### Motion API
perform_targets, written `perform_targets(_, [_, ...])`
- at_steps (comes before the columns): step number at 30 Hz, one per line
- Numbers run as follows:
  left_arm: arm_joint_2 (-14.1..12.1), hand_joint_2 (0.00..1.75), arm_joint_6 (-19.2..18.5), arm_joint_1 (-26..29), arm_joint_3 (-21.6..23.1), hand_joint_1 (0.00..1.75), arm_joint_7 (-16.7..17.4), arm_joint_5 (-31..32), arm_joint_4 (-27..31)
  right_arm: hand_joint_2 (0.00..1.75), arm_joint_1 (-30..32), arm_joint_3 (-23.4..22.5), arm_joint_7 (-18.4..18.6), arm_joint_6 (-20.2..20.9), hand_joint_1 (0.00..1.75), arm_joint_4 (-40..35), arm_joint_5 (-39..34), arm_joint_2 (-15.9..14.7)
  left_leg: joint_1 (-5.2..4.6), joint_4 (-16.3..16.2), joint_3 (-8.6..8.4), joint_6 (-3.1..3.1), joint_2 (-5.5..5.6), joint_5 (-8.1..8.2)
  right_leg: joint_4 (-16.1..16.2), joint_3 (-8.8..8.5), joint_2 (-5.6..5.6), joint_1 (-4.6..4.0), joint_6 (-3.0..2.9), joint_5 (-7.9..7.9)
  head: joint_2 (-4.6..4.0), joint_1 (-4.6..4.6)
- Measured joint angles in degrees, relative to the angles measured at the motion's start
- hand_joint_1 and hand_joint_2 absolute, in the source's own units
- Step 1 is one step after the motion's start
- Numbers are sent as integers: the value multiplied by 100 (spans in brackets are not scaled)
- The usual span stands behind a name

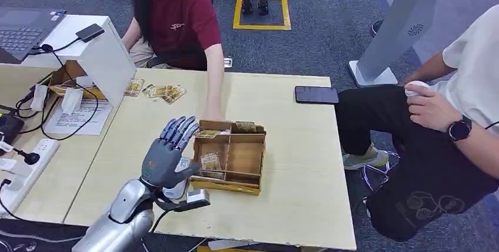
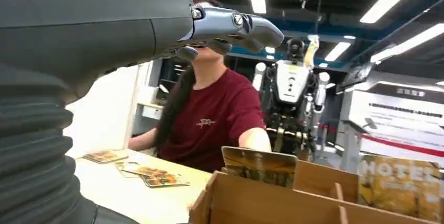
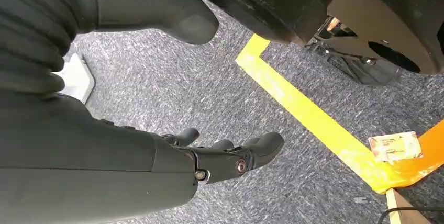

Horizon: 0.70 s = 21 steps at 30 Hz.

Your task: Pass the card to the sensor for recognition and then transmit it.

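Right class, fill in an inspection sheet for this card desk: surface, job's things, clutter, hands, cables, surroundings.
Surface: pale wooden table.
Job's things: wooden box with cards standing in compartments; loose cards near the white sensor stand.
Clutter: black phone, laptop.
Hands: left hand open beside the box, holding nothing; right hand hangs over carpet, empty.
Cables: black leads and power strip at the table's left.
Surroundings: two seated people; one reaches to the box.

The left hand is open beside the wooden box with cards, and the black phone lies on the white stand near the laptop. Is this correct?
Not quite. The left hand is open beside the wooden card box, but the black phone lies flat on the table, at its far right edge, not on the white stand. The head view shows this.
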State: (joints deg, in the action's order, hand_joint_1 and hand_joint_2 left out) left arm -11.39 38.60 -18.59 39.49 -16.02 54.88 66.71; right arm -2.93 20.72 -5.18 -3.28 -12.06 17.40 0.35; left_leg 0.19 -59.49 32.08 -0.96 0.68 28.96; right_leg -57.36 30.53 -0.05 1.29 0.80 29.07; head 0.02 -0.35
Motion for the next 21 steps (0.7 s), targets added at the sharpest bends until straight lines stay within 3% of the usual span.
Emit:
perform_targets(12, [157, 175, 87, 12, -264, 0, -125, 109, -90, 175, 2, 5, 20, -11, 0, 0, 4, 2, 0, 0, 0, 0, 0, 0, 0, 0, 0, 0, 0, 0, -2, 0])
perform_targets(18, [280, 175, 90, -46, -295, 0, 72, 516, -147, 175, 0, 7, 46, 2, 0, -18, 7, 2, 0, 0, 0, 0, 0, 0, 0, 0, -1, 0, 0, 0, -2, 0])
perform_targets(21, [335, 175, 90, -51, -378, 0, -118, 581, -192, 175, -1, 9, 74, 2, 0, -42, 7, 2, 0, 0, 0, 0, 0, 0, 0, 0, 0, 0, 0, 0, 0, -2])
